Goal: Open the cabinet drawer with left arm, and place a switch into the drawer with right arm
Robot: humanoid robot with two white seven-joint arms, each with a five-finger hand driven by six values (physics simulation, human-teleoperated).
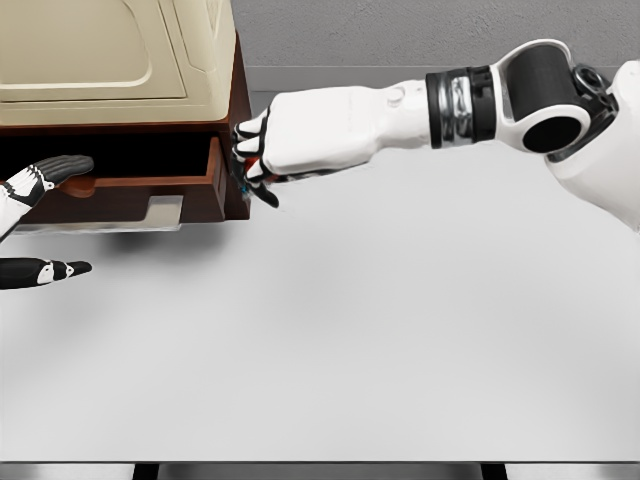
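The cabinet (110, 50) stands at the back left, cream on top with a brown wooden frame. Its drawer (130, 186) is pulled out, showing a dark inside, and a grey handle (165, 212) hangs under the front. My left hand (82, 216) is at the left edge in front of the drawer, open, with fingers spread and nothing held. My right hand (256, 165) reaches in from the right to the drawer's right front corner. Its fingers are curled on a small switch (256, 166), of which only a red bit shows.
The white table (380, 330) stretches from the cabinet to the near edge. A grey wall runs behind it. My right forearm (450, 105) crosses the upper right of the view above the table.
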